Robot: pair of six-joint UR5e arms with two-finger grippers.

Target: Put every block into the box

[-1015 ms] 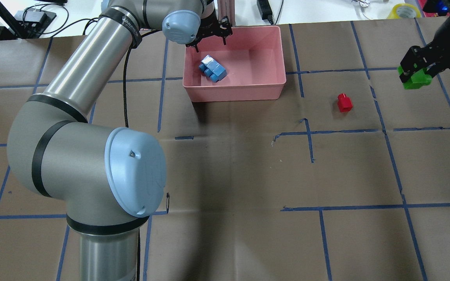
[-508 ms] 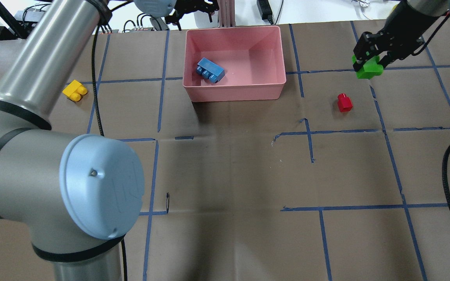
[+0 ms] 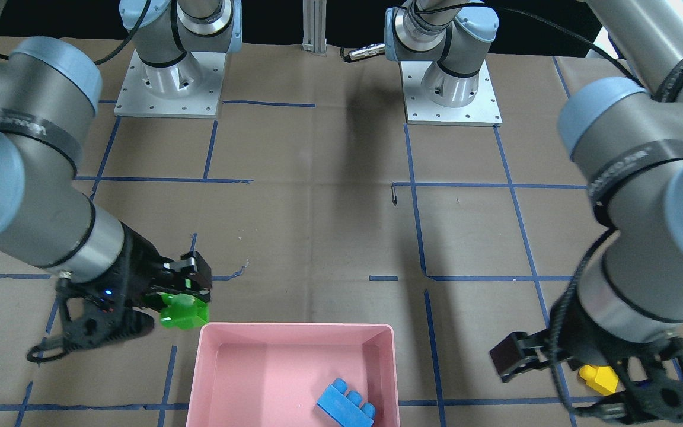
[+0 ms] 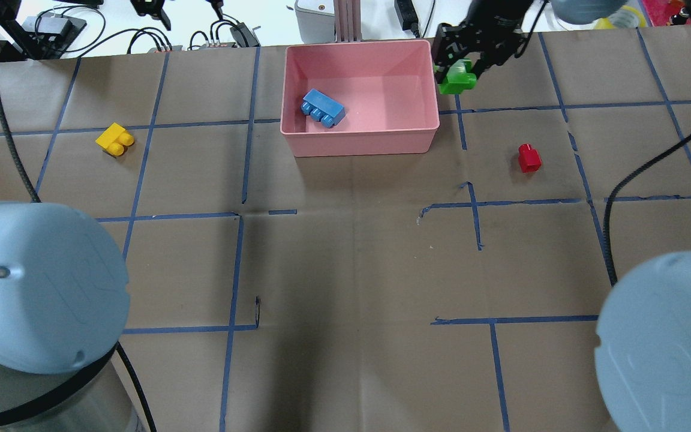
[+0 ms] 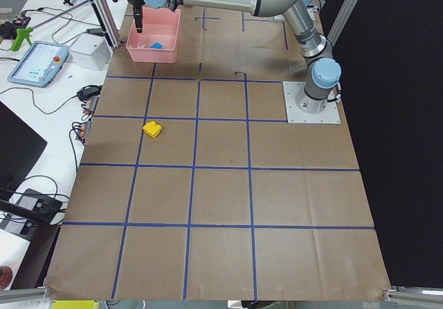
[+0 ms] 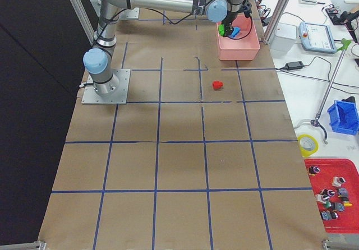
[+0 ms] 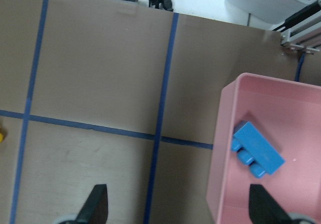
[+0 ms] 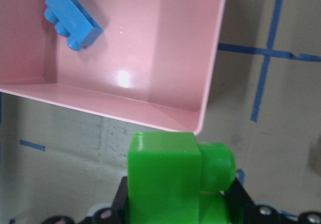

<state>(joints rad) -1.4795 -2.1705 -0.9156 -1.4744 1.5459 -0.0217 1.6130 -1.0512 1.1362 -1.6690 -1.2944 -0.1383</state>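
The pink box (image 4: 357,145) stands at the table's far middle with the blue brick (image 4: 323,108) lying in it. My right gripper (image 4: 458,60) is shut on the green brick (image 4: 457,78) and holds it just outside the box's near right corner; the right wrist view shows the green brick (image 8: 170,179) beside the box rim (image 8: 210,73). The red brick (image 4: 528,158) lies on the table right of the box. The yellow brick (image 4: 114,140) lies at the left. My left gripper (image 7: 178,209) is open and empty, raised left of the box (image 7: 220,148).
An aluminium post (image 4: 345,18), cables and devices (image 4: 231,33) sit past the table's far edge behind the box. Blue tape lines cross the brown table cover. My big arm elbows fill the near corners of the overhead view (image 4: 39,288).
My right gripper has carried the green brick left from the table's right side to the box's near right corner. My left arm has drawn back from the box to the left, uncovering the yellow brick.
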